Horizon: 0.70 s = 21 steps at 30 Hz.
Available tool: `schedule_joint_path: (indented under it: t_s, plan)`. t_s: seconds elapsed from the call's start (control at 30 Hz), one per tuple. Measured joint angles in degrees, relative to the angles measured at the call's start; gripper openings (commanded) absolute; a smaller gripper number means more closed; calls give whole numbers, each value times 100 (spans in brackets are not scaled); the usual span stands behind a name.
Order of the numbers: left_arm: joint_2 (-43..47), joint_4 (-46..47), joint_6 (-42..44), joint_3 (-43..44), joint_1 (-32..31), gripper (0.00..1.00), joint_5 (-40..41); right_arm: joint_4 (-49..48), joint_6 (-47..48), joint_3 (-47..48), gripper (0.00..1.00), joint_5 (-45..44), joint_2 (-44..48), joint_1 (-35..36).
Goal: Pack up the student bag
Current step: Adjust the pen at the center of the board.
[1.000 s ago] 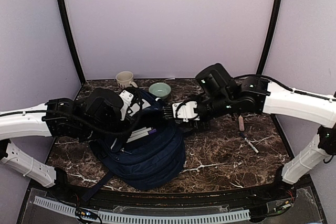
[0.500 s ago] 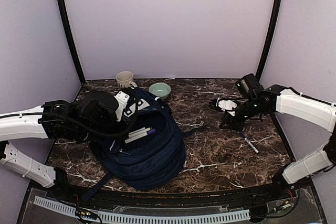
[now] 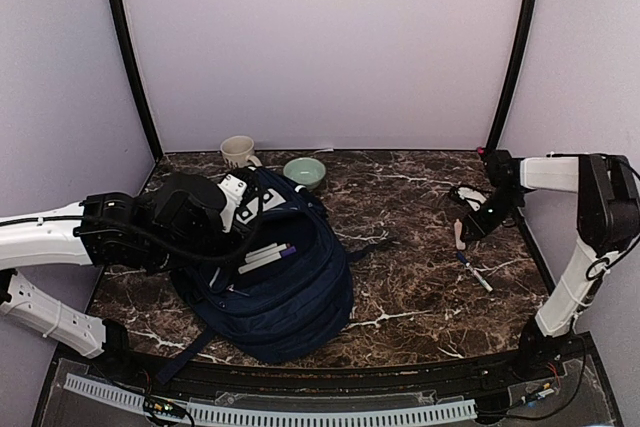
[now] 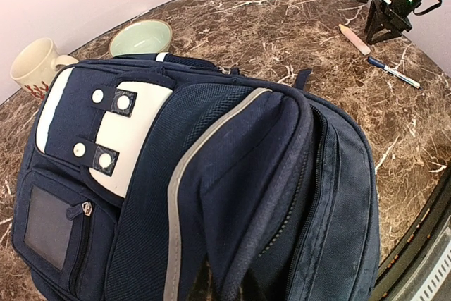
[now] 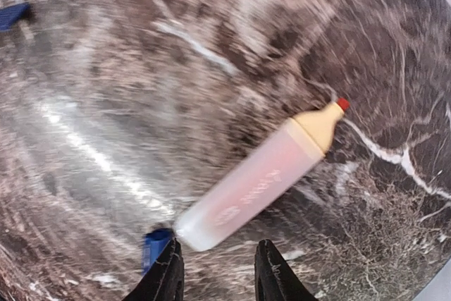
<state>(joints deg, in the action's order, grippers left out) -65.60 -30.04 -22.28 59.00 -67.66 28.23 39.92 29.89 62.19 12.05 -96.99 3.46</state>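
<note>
Marble table (image 3: 420,277): student bag (image 3: 290,292) open, pens (image 3: 265,254) inside; right gripper (image 5: 220,273) spread above highlighter (image 5: 261,177); left gripper (image 3: 238,197) unclear.

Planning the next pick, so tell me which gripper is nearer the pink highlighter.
Right. The right gripper hangs directly over the highlighter, fingers open by its lower end; the left gripper is far across the table at the student bag.

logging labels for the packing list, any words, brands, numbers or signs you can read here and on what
No text can be read in full.
Pink highlighter: faint print along the barrel, too blurred to read.
Mug: red marks near the base, too small to tell if they are lettering.
Pen: too small to show any print.
Student bag: white patches with snaps, no lettering visible.
</note>
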Motion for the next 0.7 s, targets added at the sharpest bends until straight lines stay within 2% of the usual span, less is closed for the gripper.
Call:
schedule_joint_path:
  t_s: [0.37, 0.7]
  plan:
    - [0, 0, -2, -2, 0, 0, 2, 31, -225, 748, 40, 68, -968, -234]
    - [-42, 9, 2, -2, 0, 0, 4, 39, -214, 949, 40, 256, -1261, -79]
